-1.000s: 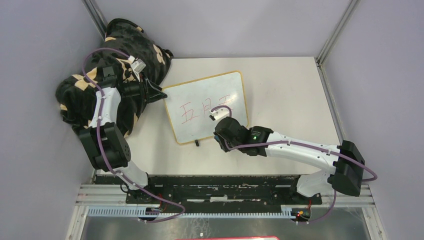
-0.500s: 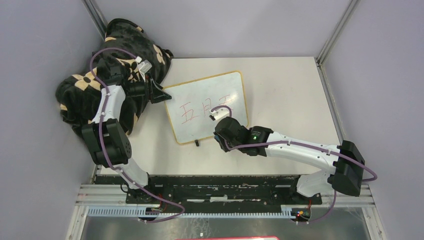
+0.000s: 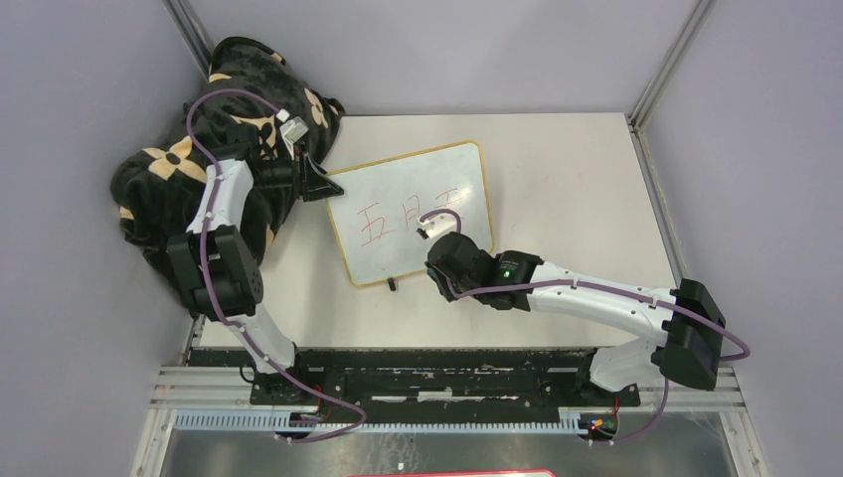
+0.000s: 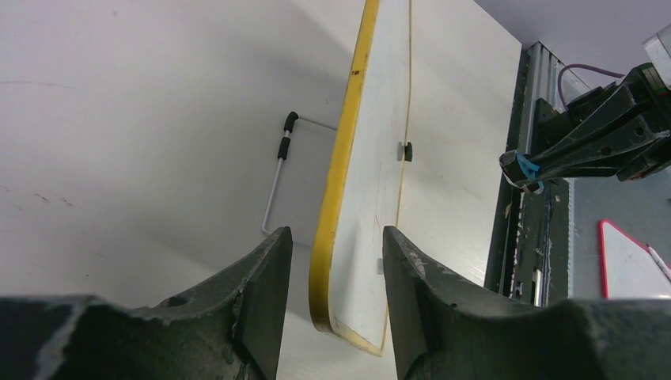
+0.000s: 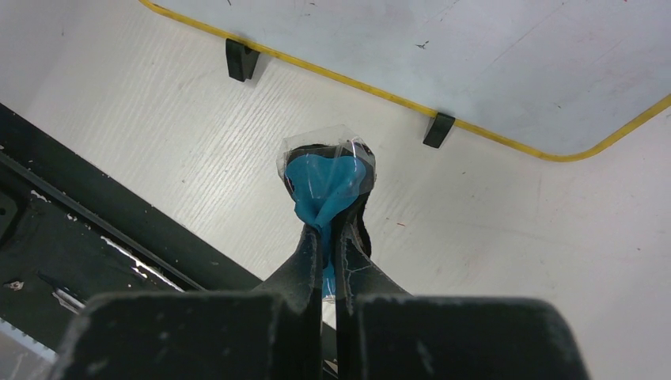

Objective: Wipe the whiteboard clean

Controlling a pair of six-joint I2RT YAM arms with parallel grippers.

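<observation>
left arm (image 3: 224,199) is at the whiteboard's far-left corner. left end effector (image 4: 332,245), released, straddles the whiteboard (image 4: 372,158) rim, left of centre on the counter (image 3: 577,199). right end effector (image 5: 328,214), clenched on a blue pad (image 5: 324,186), is nearer: the red writing (image 3: 413,214) lies just beyond it.

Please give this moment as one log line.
left gripper: open, fingers astride whiteboard edge | right gripper: shut on blue wad | writing: unerased

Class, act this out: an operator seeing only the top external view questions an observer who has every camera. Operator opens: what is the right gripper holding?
Observer: The right gripper is shut on a blue pad wrapped in clear film.
Operator: And the left?
Observer: The left gripper is open, its fingers either side of the yellow edge of the whiteboard.
Operator: Clamped on it?
Observer: No; the jaws stand well wider than that edge.
</observation>
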